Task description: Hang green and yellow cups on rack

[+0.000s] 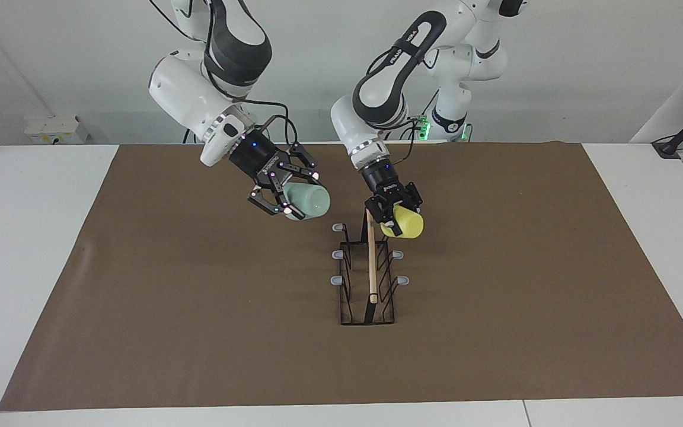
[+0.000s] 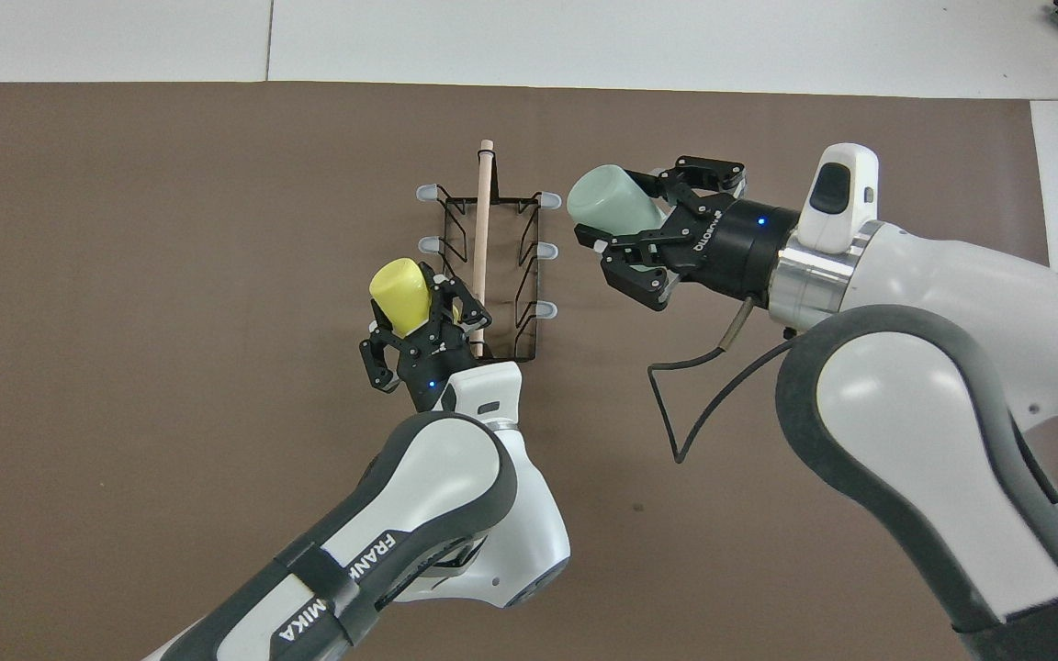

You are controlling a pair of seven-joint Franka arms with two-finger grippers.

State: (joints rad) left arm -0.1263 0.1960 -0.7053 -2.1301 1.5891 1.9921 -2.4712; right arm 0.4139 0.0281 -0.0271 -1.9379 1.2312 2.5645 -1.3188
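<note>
Brown mat (image 1: 495, 332) covers white table (image 1: 33, 267) centre; grey box (image 1: 57, 129) near wall, right arm's end.
</note>
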